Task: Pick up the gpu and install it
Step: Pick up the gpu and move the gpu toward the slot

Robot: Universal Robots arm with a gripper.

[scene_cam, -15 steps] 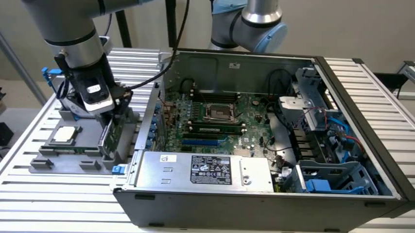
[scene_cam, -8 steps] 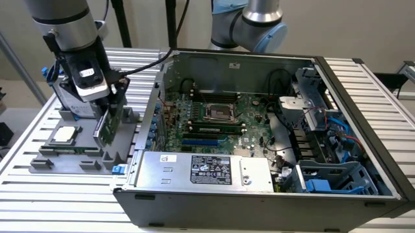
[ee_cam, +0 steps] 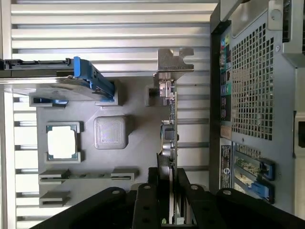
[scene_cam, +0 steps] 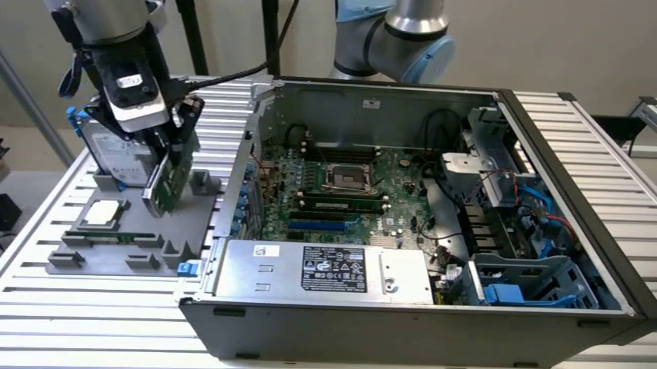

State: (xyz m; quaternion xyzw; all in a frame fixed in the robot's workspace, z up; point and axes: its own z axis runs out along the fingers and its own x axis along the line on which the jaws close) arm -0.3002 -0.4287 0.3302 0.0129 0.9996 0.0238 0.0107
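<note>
A: Seen from the exterior view, what hems in the gripper (scene_cam: 169,146) clamped on the gpu (scene_cam: 166,181)?
B: The hard drive (scene_cam: 111,157) stands close at 9 o'clock. The case wall (scene_cam: 243,165) rises at 3 o'clock, with 1 open gap before it.
A: And inside the case?
B: The motherboard (scene_cam: 339,192) lies open from above. The power supply (scene_cam: 318,269) borders it at 6 o'clock, the drive cage (scene_cam: 493,223) at 3 o'clock.

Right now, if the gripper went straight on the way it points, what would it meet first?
The gripper is shut on the gpu, so the card's lower edge leads; it would probably meet the gray parts tray beneath, though the gap is unclear.
</note>
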